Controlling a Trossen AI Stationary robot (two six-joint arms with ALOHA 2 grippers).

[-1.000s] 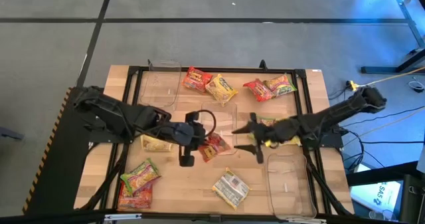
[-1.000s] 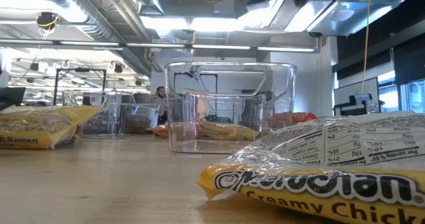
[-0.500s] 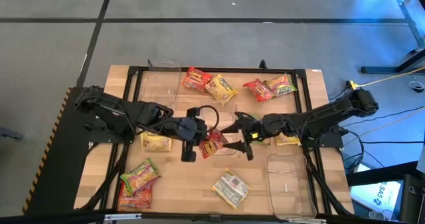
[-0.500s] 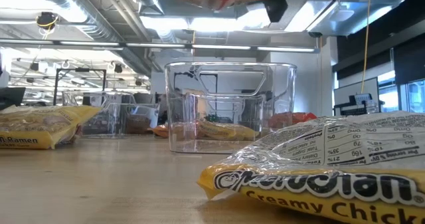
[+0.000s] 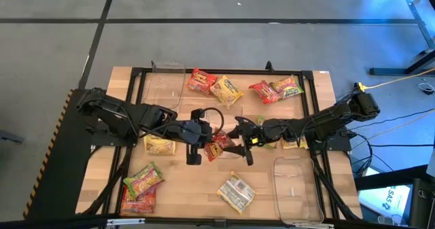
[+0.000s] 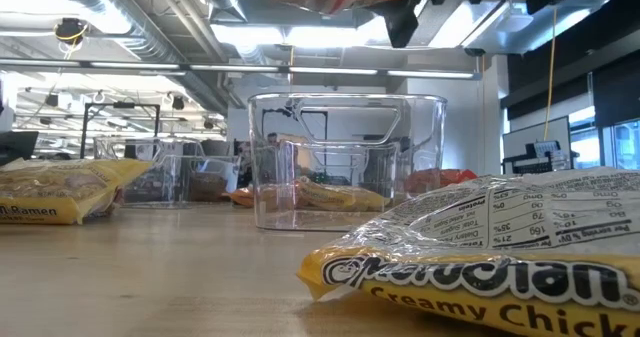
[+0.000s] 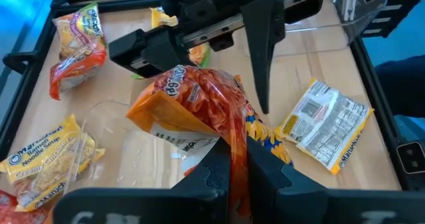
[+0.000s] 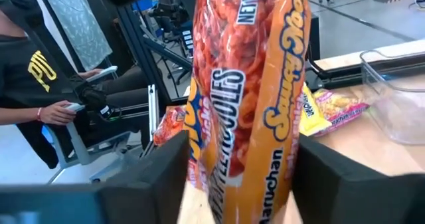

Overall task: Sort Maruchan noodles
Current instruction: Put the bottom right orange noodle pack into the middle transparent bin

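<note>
Left gripper [image 7: 238,159] pinches orange packet [image 7: 199,108]; right gripper [image 5: 239,142] straddles it.

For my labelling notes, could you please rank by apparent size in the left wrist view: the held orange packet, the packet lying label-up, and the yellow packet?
1. Held orange packet, though nearest the camera.
2-3. Label-up packet and yellow packet look alike.
</note>
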